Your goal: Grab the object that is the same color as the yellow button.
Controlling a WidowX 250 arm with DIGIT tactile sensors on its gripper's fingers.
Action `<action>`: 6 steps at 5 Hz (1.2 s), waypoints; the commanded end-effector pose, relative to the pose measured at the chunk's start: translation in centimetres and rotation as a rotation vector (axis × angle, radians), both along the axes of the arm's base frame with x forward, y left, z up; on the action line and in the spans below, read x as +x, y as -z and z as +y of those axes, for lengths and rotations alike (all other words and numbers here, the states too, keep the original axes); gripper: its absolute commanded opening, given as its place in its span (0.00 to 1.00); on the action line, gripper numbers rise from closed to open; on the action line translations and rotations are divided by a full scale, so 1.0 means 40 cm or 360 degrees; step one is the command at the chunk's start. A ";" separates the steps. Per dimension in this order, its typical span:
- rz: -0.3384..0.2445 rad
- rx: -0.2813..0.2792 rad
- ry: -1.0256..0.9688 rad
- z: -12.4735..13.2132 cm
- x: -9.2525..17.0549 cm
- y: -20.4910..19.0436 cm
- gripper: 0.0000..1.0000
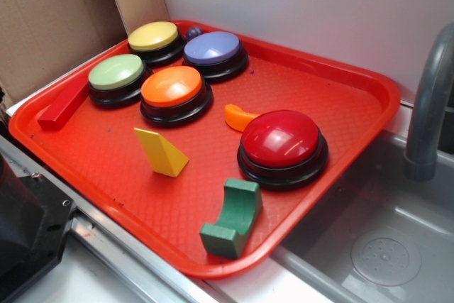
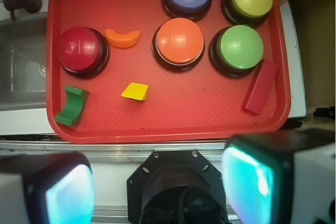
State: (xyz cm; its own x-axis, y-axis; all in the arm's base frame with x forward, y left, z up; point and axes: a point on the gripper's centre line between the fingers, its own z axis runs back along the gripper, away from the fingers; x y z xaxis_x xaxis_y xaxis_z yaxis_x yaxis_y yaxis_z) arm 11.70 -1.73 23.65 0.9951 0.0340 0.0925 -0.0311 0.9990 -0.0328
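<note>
One yellow wedge (image 1: pixel 162 151) stands on the red tray (image 1: pixel 319 83), below the orange button (image 1: pixel 174 89). Gripper (image 2: pixel 157 182) is spread wide and empty, off the tray.

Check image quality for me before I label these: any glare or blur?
Exterior view: sharp, with soft glare on the red button. Wrist view: the tray and yellow wedge are sharp; the gripper pads are blurred and glow cyan.

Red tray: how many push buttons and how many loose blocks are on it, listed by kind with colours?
On the red tray:
Push buttons: 5 (yellow button, purple, green, orange, red)
Blocks: 4 (yellow wedge, orange curved piece, green arch, red bar)
Total: 9
</note>
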 end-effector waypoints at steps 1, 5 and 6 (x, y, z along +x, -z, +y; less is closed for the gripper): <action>0.0000 0.0000 0.0000 0.000 0.000 0.000 1.00; -0.0232 0.0082 0.1436 -0.076 0.111 0.186 1.00; -0.0252 0.0125 0.1723 -0.092 0.124 0.249 1.00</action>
State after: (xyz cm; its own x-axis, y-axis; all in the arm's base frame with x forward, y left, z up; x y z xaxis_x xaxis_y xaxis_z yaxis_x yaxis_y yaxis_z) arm 16.62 -4.98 12.85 0.4934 -0.8539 0.1656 0.8573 0.5096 0.0734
